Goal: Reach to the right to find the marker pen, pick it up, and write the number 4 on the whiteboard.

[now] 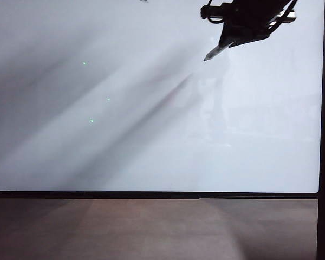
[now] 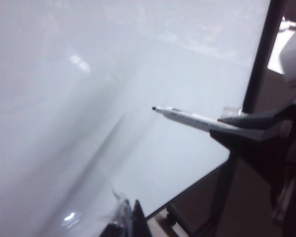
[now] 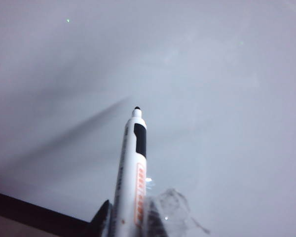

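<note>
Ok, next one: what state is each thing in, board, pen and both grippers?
Whiteboard: blank, no 4 written yet.
Marker pen: uncapped, held, tip towards the board; contact cannot be told.
Right gripper: shut on the pen, at the board's upper right.
Left gripper: only fingertips show at the frame edge, nothing held; opening cannot be told.

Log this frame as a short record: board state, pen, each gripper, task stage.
whiteboard: blank, no 4 drawn yet
marker pen: uncapped, black tip pointing at the board, appears just short of the surface
right gripper: shut on the marker pen, at the board's upper right in the exterior view
left gripper: only fingertips visible at the frame edge, holds nothing visible, state unclear
stage: pen picked up, writing not started
</note>
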`<state>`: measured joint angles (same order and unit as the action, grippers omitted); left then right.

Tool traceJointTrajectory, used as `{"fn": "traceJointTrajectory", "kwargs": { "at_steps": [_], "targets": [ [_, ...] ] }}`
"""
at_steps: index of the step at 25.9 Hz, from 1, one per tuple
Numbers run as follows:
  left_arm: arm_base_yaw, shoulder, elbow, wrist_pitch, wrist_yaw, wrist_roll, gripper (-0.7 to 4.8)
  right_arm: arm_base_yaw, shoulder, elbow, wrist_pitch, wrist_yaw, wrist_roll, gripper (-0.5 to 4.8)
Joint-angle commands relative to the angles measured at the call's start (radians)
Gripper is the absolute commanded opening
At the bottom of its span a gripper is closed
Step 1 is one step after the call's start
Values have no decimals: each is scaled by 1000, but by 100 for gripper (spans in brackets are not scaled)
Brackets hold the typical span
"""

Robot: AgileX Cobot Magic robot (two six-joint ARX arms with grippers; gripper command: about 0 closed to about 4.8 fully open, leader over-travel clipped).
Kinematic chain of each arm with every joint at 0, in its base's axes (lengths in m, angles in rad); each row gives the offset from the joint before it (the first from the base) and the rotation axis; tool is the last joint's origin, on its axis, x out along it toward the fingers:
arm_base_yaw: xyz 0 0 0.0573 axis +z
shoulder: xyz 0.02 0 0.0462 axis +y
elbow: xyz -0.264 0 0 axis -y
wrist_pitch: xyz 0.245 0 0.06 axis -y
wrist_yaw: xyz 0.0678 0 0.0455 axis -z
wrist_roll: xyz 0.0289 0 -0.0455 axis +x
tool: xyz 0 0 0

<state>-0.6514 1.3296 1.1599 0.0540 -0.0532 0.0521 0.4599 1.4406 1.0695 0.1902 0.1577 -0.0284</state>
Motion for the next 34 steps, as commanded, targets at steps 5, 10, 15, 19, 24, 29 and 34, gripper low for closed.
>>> {"fn": "traceJointTrajectory", "kwargs": {
  "at_steps": [5,10,15,19,24,29,34],
  "targets": [
    [0,3,3,47,-14,94,-5,-23,58,22,117,-23,-29,-5],
    [22,16,3,60,-12,93,-5,-32,71,21,128,-29,-28,-6],
    [46,52,3,68,-14,87,-5,-44,76,22,128,-29,-28,-5],
    [50,63,3,63,-15,88,-5,-45,76,21,129,-29,-29,-6],
    [50,63,3,65,-14,90,-5,-55,76,21,132,-29,-35,-6],
    [49,63,3,58,-14,90,-5,-66,76,21,132,-29,-57,-5],
    [49,63,3,34,-14,90,-5,-73,77,21,132,-29,-59,-6]
  ]
}}
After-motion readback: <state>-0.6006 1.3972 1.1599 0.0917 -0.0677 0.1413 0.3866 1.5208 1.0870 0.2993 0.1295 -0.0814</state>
